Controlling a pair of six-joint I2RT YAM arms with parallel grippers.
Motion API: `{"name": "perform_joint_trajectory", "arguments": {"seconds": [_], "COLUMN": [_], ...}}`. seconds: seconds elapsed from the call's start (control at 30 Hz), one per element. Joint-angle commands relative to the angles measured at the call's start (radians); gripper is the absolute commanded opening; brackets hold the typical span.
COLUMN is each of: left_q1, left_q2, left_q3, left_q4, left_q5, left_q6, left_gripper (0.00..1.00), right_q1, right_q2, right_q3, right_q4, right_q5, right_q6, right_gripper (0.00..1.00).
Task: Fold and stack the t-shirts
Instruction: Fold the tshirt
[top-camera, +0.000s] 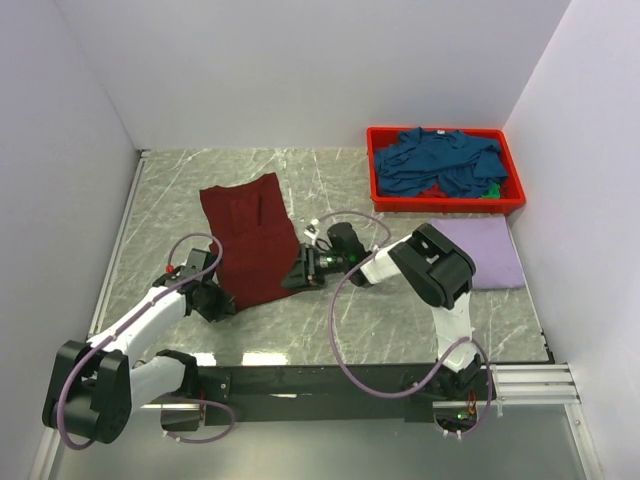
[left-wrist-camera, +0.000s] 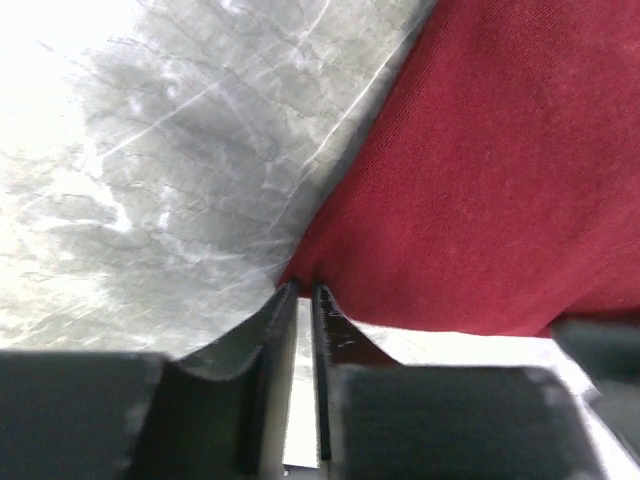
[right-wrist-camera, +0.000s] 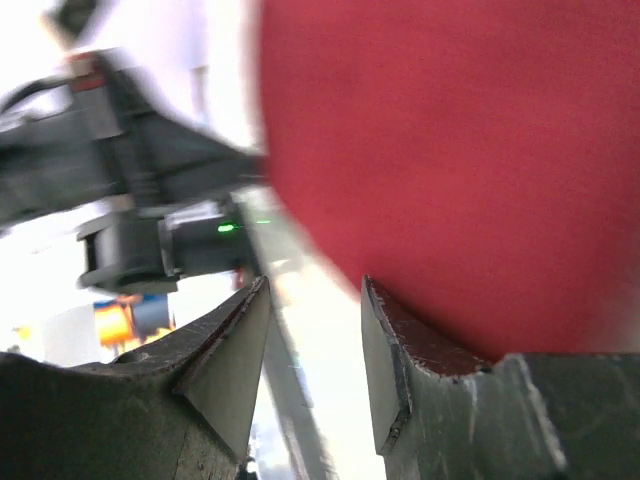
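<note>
At the maroon t-shirt (top-camera: 250, 235) hem, my left gripper (left-wrist-camera: 305, 288) pinches a corner; lifting while my right gripper (right-wrist-camera: 315, 287) gapes could skew it.

white arm links (top-camera: 135, 322), black joint housings (top-camera: 440, 262), purple cables (top-camera: 334, 325) looped along both arms, dark wedge-shaped pincer fingers (left-wrist-camera: 245, 350), small green led (right-wrist-camera: 226, 228)

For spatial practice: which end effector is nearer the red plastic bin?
Right. The right end effector sits left of the red plastic bin, toward the bases; the left end effector lies farther left.
</note>
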Motion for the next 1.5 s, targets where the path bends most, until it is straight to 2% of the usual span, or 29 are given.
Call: {"name": "perform_joint_trajectory", "arguments": {"seconds": [0.0, 0.1, 0.23, 0.37, 0.53, 0.7, 0.87, 1.0, 1.23, 1.33, 1.47], "left_q1": [-0.003, -0.003, -0.003, -0.003, -0.006, -0.033, -0.044, -0.119, -0.202, -0.204, -0.204], "left_q2": [-0.027, -0.029, 0.063, 0.210, 0.455, 0.691, 0.833, 0.954, 1.020, 0.974, 0.872], "left_q3": [0.022, 0.116, 0.293, 0.436, 0.611, 0.778, 0.835, 0.925, 0.989, 0.978, 0.987], "left_q4": [-0.065, -0.086, -0.047, 0.035, 0.118, 0.101, 0.105, 0.067, 0.049, 0.033, -0.005], "left_q5": [-0.070, -0.121, -0.170, -0.167, -0.150, -0.173, -0.168, -0.196, -0.182, -0.205, -0.275], "left_q6": [-0.003, 0.042, 0.134, 0.238, 0.299, 0.335, 0.341, 0.361, 0.307, 0.292, 0.293], "left_gripper": [0.21, 0.29, 0.34, 0.34, 0.34, 0.34, 0.33, 0.33, 0.32, 0.33, 0.36], "right_q1": [-0.037, -0.064, -0.079, -0.088, -0.096, -0.108, -0.125, -0.145, -0.148, -0.151, -0.149], "right_q2": [0.051, 0.028, -0.045, -0.090, -0.055, 0.010, 0.043, 0.024, -0.054, -0.119, -0.261], "right_q3": [-0.062, -0.083, -0.073, -0.033, 0.027, 0.038, -0.020, -0.114, -0.258, -0.266, -0.214], "right_q4": [0.050, 0.042, -0.028, -0.100, -0.142, -0.129, -0.126, -0.122, -0.166, -0.212, -0.406], "right_q5": [0.013, 0.008, 0.014, 0.025, 0.045, 0.063, 0.100, 0.142, 0.186, 0.203, 0.256], "right_q6": [-0.010, -0.028, -0.082, -0.119, -0.140, -0.134, -0.113, -0.074, -0.086, -0.134, -0.215], "right_gripper": [0.49, 0.49, 0.49, 0.49, 0.49, 0.49, 0.48, 0.47, 0.47, 0.47, 0.49]}}
